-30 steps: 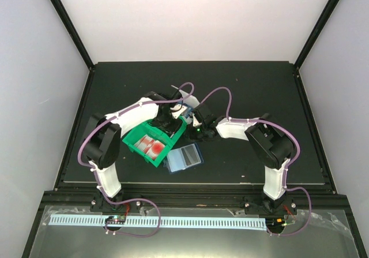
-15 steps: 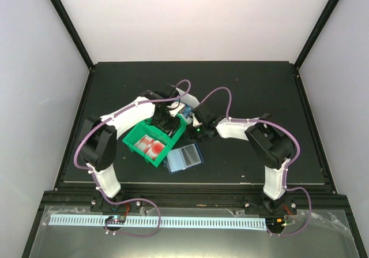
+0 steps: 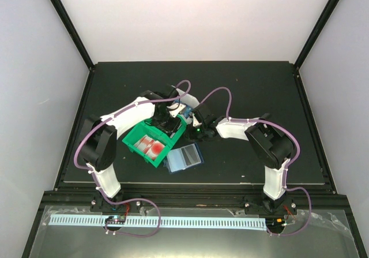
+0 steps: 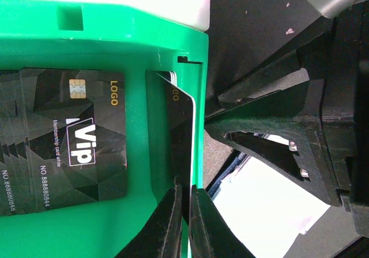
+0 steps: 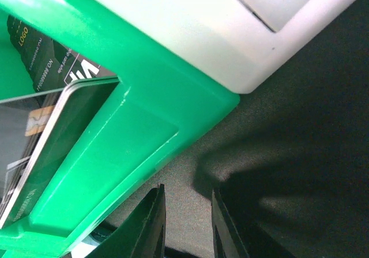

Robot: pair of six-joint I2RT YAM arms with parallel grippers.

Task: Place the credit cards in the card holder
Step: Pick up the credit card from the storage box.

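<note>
Now we clamp our left gripper (image 4: 185,212) on one black card (image 4: 181,137), standing on edge against the green bin's (image 4: 138,50) wall so it lifts clear of the stack (image 4: 63,148); the right gripper (image 5: 187,223) hovers parted and empty, and the card holder (image 3: 184,157) lies open beside the bin

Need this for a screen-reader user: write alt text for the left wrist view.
The left hand pinches a black card that stands on edge just inside the wall of a green bin. A stack of black VIP cards lies flat in the bin beside it.
</note>
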